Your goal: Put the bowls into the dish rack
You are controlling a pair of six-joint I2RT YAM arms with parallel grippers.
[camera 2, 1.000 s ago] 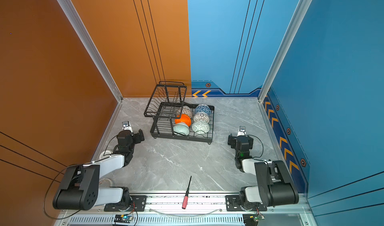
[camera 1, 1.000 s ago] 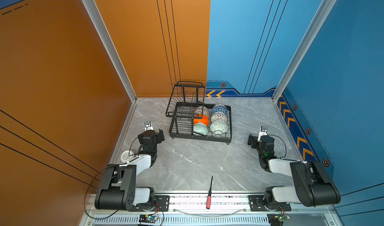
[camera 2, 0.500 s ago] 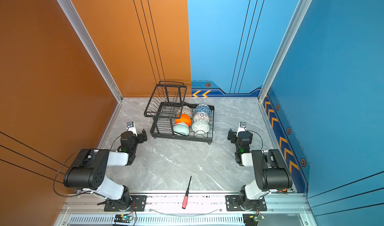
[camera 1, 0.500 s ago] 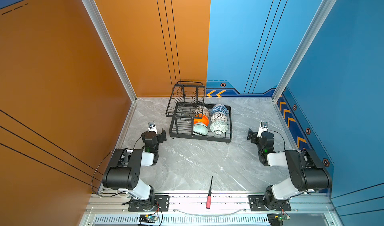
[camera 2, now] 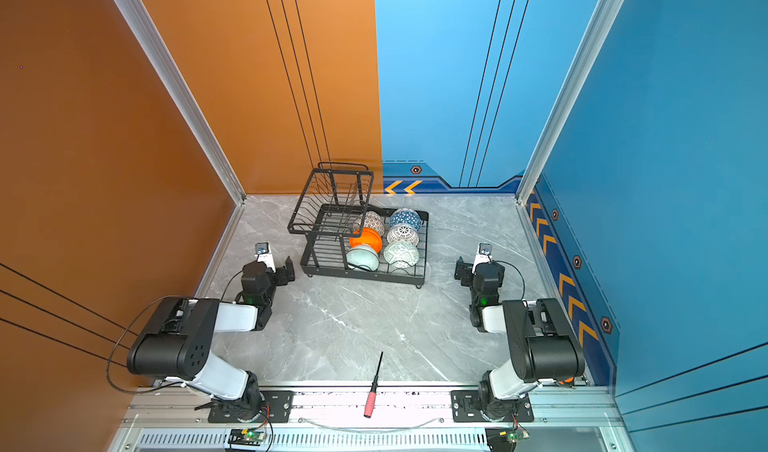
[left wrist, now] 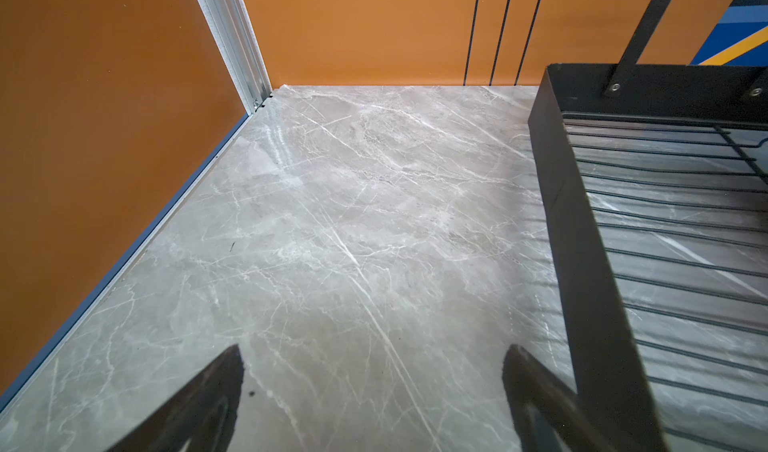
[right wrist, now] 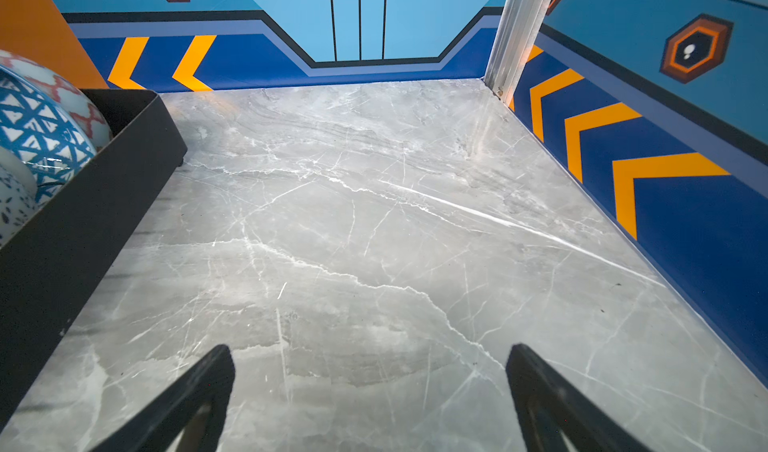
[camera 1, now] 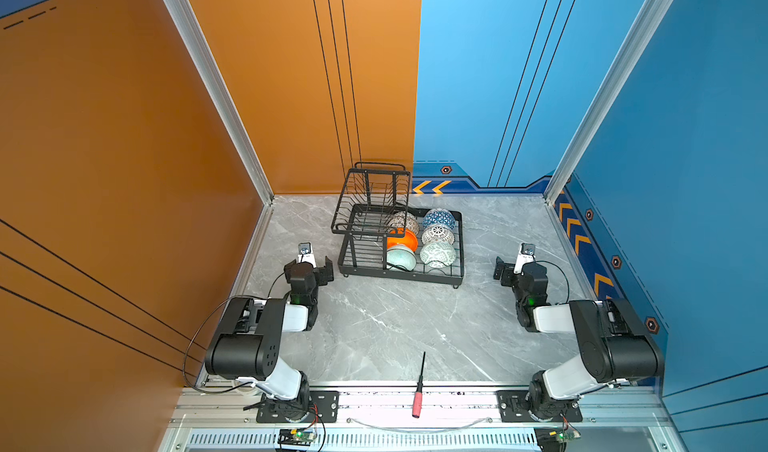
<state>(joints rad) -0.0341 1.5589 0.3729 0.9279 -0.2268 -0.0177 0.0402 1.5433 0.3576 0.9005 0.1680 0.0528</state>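
Note:
The black wire dish rack [camera 1: 415, 274] [camera 2: 365, 274] stands at the back middle of the marble table. Its low tray holds several bowls: cream dotted [camera 1: 404, 222], blue-white [camera 1: 439, 219], white lattice [camera 1: 438, 234], orange [camera 1: 403, 240], mint [camera 1: 401, 258] and grey-green [camera 1: 437, 253]. My left gripper [camera 1: 311, 265] [left wrist: 374, 350] hovers low just left of the rack wall [left wrist: 582, 242], open and empty. Well right of the rack, my right gripper [camera 1: 519, 269] [right wrist: 370, 348] is open and empty too. The right wrist view catches the blue-white bowl [right wrist: 37, 138] over the rack wall [right wrist: 83, 204].
A red-handled screwdriver [camera 1: 417, 391] [camera 2: 372, 391] lies across the front edge and the metal rail. Orange walls close the left and back left, blue walls the back right and right. The rack's raised upper basket [camera 1: 374, 196] overhangs its left half.
Both arms have shifted at the elbows with their grippers barely moving. The grippers stayed open and low beside the rack. The bowls have not moved.

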